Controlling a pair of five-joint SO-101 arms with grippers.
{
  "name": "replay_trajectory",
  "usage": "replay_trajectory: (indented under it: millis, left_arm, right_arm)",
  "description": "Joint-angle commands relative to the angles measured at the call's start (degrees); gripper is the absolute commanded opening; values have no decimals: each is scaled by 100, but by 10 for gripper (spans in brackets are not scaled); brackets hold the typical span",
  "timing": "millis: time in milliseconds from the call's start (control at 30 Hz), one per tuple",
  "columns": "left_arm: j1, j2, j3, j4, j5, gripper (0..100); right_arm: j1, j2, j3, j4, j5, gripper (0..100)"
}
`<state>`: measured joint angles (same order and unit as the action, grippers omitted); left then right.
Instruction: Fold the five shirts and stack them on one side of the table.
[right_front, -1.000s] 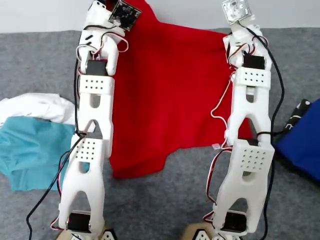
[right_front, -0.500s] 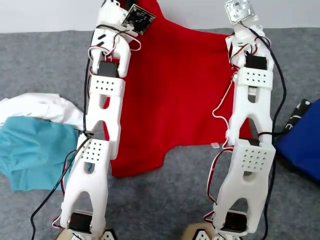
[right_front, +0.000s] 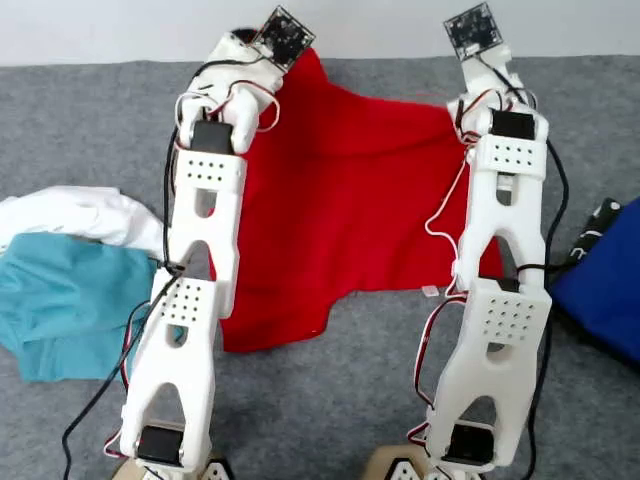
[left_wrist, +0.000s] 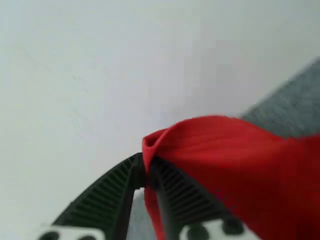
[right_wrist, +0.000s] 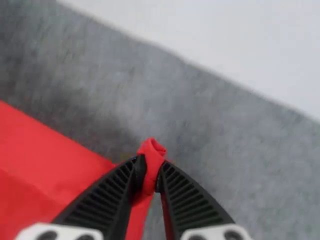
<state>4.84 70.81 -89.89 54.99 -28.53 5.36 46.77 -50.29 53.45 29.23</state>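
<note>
High view: arms overlie the red shirt (right_front: 340, 210); left gripper (left_wrist: 146, 177) and right gripper (right_wrist: 150, 175) each pinch its far edge. White shirt (right_front: 80, 215) and teal shirt (right_front: 60, 300) lie left, blue shirt (right_front: 600, 290) right.

We see a plain red shirt (right_front: 350, 220), teal shirt (right_front: 60, 300), white shirt (right_front: 80, 215) and blue shirt (right_front: 605, 290) on a flecked grey bench (right_front: 80, 130); the fingers (right_wrist: 110, 192) are ridged black.

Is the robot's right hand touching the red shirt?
Touching. The right wrist view shows the right hand pinching a bunched bit of the red shirt.
</note>
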Motion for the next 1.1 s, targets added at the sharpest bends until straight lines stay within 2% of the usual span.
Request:
replay_trajectory:
  millis: [0,233,400,567,667,867,1067]
  left_arm:
    - [97,-97,-629,1688,0,2]
    - [149,-404,-629,3666,-211,2]
    - [176,-563,-620,4571,-484,2]
    - [35,-835,-215,4580,-475,2]
    - [35,-1336,514,4580,-492,2]
    - [211,-2901,3055,4571,-571,2]
    - [299,-4492,5305,4554,-914,2]
  right_arm:
    - [48,-145,-352,523,88,10]
    - [13,-347,-360,1684,448,10]
    - [31,-593,-360,2501,448,10]
    - [22,-769,-360,3442,457,10]
    - [48,-866,-360,3890,633,10]
    - [171,-1068,-360,4637,1064,10]
    - [725,-1068,-352,4796,1275,10]
